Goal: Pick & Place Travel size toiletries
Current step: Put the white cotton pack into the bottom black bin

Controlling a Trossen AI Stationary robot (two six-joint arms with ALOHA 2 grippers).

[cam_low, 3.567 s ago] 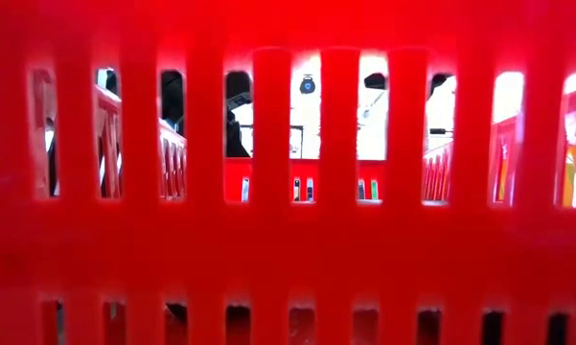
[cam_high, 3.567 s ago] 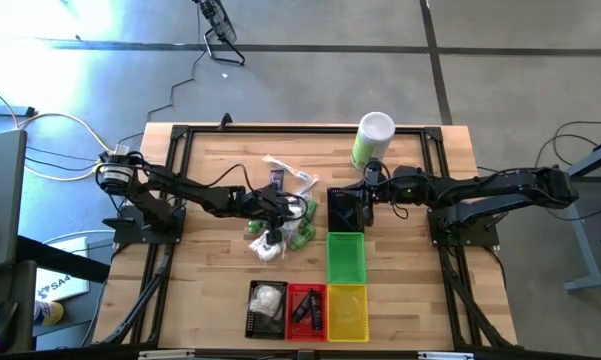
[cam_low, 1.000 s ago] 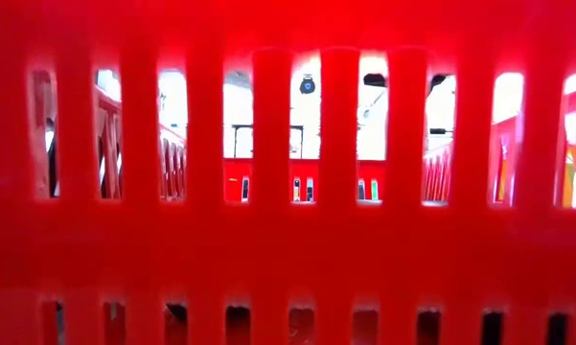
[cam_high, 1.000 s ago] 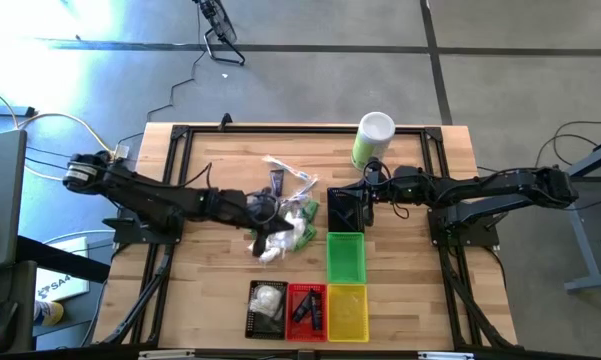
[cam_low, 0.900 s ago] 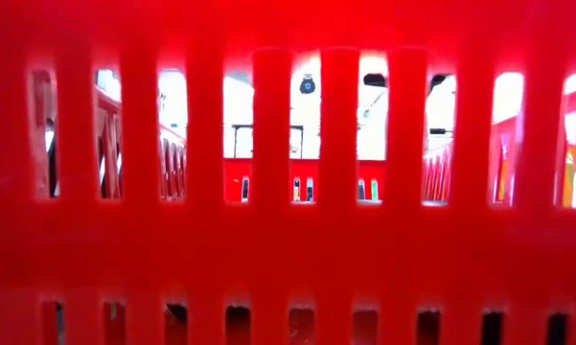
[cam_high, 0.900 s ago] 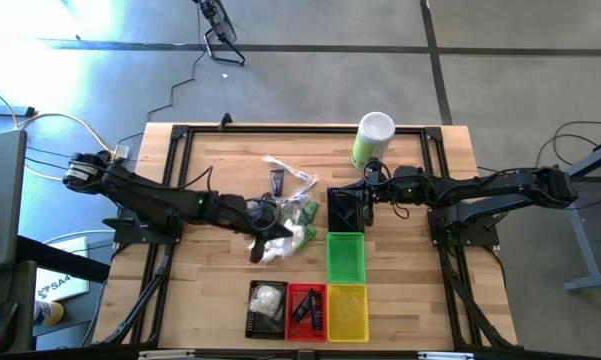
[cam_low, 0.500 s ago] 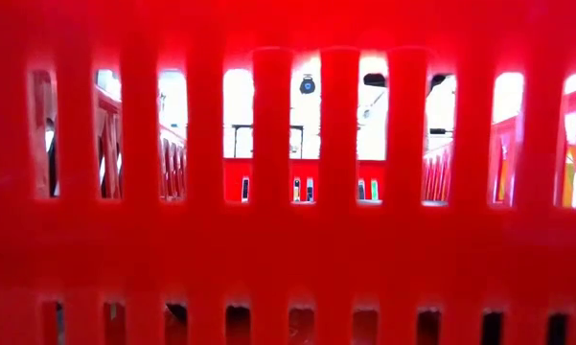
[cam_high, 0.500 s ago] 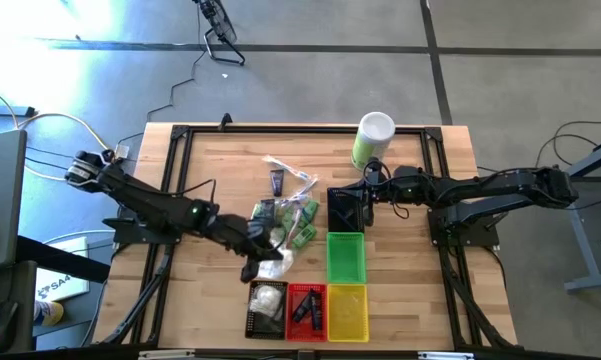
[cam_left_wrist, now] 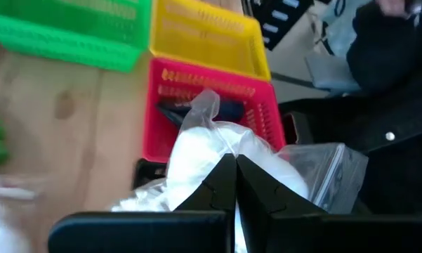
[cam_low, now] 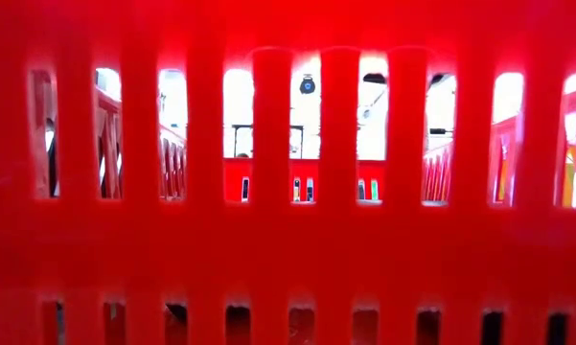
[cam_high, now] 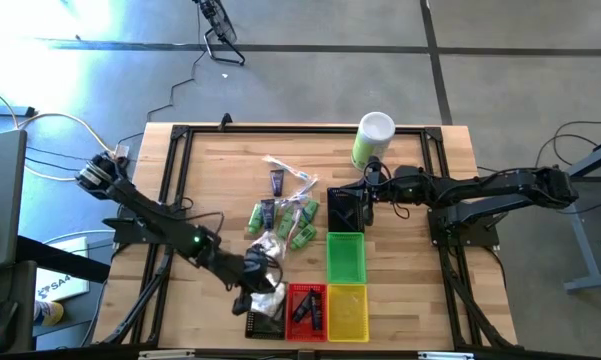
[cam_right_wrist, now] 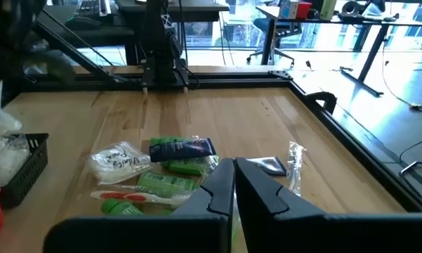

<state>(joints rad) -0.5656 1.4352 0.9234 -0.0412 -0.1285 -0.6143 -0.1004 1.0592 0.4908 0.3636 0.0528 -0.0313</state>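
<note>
White crinkly pouch (cam_left_wrist: 196,158): clamped in left gripper (cam_high: 263,291) jaws, above black basket (cam_high: 261,320) at worktop (cam_high: 220,175) front edge. Remaining toiletries (cam_high: 285,215): loose pile, worktop centre. Right gripper (cam_high: 363,205): jaws together, empty, over second black basket (cam_high: 342,211).

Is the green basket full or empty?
Empty: the high view shows only bare mesh inside the green basket, unlike the red basket beside it, which holds dark tubes.
</note>
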